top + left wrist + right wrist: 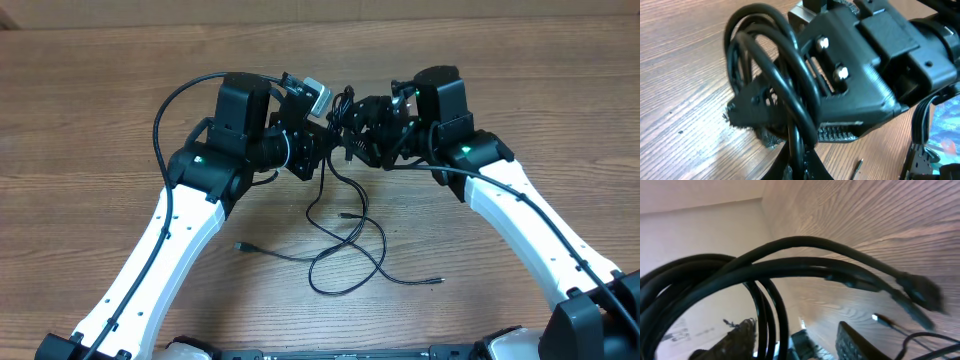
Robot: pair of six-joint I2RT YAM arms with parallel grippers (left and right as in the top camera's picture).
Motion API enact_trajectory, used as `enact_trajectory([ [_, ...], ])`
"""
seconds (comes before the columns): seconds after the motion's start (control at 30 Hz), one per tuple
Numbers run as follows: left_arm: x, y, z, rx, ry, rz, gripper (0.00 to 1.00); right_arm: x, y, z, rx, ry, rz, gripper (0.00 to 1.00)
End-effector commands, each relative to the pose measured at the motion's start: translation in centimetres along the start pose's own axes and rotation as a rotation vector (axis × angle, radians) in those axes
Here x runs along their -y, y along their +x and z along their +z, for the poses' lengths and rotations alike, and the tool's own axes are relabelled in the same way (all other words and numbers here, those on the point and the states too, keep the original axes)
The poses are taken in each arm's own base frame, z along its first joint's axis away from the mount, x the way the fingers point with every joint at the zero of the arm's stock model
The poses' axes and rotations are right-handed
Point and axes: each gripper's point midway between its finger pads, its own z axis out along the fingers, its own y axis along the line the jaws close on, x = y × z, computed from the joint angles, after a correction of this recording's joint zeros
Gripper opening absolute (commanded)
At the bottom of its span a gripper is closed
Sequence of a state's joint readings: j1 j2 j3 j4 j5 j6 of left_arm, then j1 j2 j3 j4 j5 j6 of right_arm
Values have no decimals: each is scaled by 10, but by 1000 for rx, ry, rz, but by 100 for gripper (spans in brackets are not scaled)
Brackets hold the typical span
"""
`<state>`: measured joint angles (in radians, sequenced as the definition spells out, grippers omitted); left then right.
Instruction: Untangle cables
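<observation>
The cables (pixel 345 255) are thin black cords. They hang from between the two grippers and trail in loose loops over the wooden table (pixel 100 130). Plug tips lie at the left (pixel 241 245) and at the right (pixel 437 282). My left gripper (pixel 318 142) is shut on a cord, which is pinched between its fingertips (pixel 812 162). A bundle of cable loops (pixel 785 70) rises from it and passes between the spread fingers of my right gripper (pixel 362 138). In the right wrist view the cable loops (pixel 790 265) run across my right gripper (pixel 795 340), close to its left finger (pixel 735 340), with a wide gap beside them.
Both arms meet at the table's far middle, wrists nearly touching. Thicker black arm wires (pixel 170 100) arc over the left wrist and beside the right forearm (pixel 440 170). A loose plug tip (pixel 858 166) lies on the wood under the grippers.
</observation>
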<state>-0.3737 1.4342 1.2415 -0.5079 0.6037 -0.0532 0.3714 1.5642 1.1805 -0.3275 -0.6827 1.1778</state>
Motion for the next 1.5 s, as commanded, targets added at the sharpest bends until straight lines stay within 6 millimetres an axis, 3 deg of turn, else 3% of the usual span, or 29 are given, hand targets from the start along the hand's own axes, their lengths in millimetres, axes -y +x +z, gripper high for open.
enact_trajectory([
  [0.0, 7, -8, 1, 28, 28, 23, 4, 1, 19, 5, -48, 25, -118, 45],
  [0.5, 1, -21, 0, 78, -5, 53, 4, 39, 31, 0, -104, 162, -234, 38],
  [0.67, -6, -24, -1, 89, -50, 56, 4, 50, 36, -3, -128, 203, -226, 26],
  [0.8, -10, -24, -1, 91, -75, 55, 4, 51, 37, -3, -130, 207, -222, 27],
  [0.93, -10, -24, -1, 89, -73, 54, 4, 49, 36, -3, -126, 200, -228, 34],
  [1.27, -12, -23, -1, 86, -81, 59, 4, 49, 36, -3, -125, 200, -228, 31],
  [1.37, -18, -13, -1, 43, -115, 94, 4, 46, 34, -2, -118, 187, -241, 36],
  [1.47, -41, 6, -5, -30, -248, 54, 4, 37, 30, 0, -103, 154, -309, 44],
])
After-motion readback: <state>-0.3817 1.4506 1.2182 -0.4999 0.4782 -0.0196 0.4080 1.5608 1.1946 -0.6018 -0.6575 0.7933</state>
